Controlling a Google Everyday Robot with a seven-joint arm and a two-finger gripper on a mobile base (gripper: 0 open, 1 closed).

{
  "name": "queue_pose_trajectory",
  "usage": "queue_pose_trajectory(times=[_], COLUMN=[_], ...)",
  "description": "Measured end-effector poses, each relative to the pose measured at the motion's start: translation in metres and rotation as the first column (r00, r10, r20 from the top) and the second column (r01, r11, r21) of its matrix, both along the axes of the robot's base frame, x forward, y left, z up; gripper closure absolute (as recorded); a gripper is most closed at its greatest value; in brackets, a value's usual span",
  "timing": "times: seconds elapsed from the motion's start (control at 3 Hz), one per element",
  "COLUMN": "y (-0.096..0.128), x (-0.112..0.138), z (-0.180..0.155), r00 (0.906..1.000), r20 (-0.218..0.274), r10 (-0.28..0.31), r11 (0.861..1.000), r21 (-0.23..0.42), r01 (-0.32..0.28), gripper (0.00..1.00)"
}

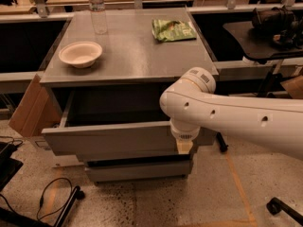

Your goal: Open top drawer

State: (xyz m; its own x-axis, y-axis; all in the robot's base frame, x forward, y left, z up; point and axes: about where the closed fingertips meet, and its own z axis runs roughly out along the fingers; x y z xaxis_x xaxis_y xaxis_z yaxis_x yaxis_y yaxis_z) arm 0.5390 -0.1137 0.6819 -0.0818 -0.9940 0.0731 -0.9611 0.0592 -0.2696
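While one top drawer (113,138) stands open, one pincer (184,147) hangs at its front, grip unclear

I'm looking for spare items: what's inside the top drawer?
The top drawer stands open; its visible interior is dark with no items showing. The arm and gripper at its front right edge hide that corner.
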Motion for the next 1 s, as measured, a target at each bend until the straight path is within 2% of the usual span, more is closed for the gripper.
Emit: queue_pose_trajectory(times=[0.33, 0.67, 1.0], y=[-0.004, -0.005, -0.008], x=[-0.024, -0.052, -0.059], z=[0.016, 0.042, 0.049], r00=[0.9988, 0.9968, 0.9959], r20=[-0.040, -0.060, -0.065], r10=[-0.028, -0.053, -0.062], r11=[0.999, 0.994, 0.991], r21=[-0.044, -0.101, -0.118], r01=[0.026, 0.047, 0.054], gripper=[0.70, 0.94, 0.00])
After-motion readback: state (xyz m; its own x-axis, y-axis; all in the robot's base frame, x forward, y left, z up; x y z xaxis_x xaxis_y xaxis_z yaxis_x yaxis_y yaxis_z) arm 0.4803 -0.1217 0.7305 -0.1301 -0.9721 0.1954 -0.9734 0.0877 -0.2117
